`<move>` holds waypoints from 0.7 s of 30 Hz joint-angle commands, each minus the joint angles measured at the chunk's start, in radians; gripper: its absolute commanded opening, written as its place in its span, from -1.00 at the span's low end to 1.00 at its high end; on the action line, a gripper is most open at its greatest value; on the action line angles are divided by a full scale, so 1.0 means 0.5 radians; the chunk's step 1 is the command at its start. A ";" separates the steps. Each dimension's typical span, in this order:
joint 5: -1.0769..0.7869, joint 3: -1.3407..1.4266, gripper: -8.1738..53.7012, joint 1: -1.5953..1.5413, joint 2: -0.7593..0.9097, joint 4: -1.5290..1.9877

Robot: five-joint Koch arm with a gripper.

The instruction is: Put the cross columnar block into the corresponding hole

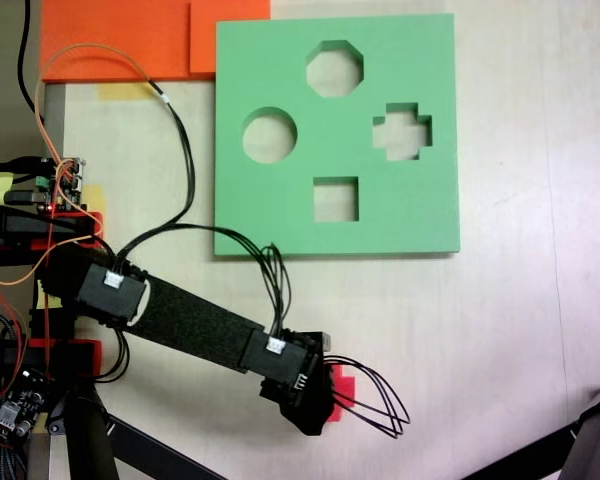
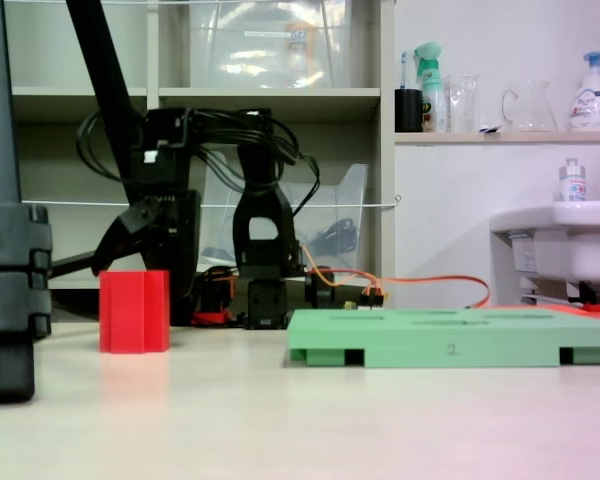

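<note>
The cross columnar block (image 2: 135, 311) is bright red and stands upright on the table, left of the green board (image 2: 450, 345). In a fixed view from above, only a red edge of the block (image 1: 344, 389) peeks out from under the black gripper (image 1: 328, 402). The gripper (image 2: 140, 292) is open: one jaw splays out to the left above the block, and the other reaches down along its right side. I cannot tell whether either jaw touches the block. The corresponding hole (image 1: 402, 132), plus-shaped, lies at the right of the green board (image 1: 280, 60), far from the block.
The board also has an octagonal cutout (image 1: 334, 68), a round cutout (image 1: 269, 136) and a square cutout (image 1: 335, 199). Orange foam sheets (image 1: 120, 38) lie at the top left. Black cable loops (image 1: 385, 412) trail off the wrist. Tripod legs (image 1: 592, 438) (image 2: 10, 300) stand near the table edge.
</note>
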 commanded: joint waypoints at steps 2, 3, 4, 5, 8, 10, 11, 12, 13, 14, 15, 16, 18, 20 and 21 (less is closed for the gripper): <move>0.025 -0.126 0.95 0.025 -0.012 -0.095; 0.025 -0.144 0.95 0.028 -0.028 -0.095; 0.028 -0.163 0.95 0.028 -0.046 -0.092; 0.028 -0.169 0.95 0.028 -0.061 -0.095; 0.061 -0.169 0.95 0.025 -0.101 -0.095; 0.101 -0.169 0.85 0.025 -0.117 -0.092; 0.135 -0.169 0.64 0.021 -0.117 -0.083; 0.163 -0.169 0.33 0.025 -0.117 -0.040; 0.218 -0.169 0.23 0.043 -0.129 0.034; 0.267 -0.169 0.22 0.052 -0.160 0.104; 0.322 -0.169 0.22 0.052 -0.184 0.163; 0.350 -0.163 0.21 0.052 -0.196 0.190; 0.359 -0.160 0.19 0.052 -0.227 0.249; 0.371 -0.156 0.19 0.046 -0.249 0.304; 0.371 -0.156 0.19 0.040 -0.261 0.319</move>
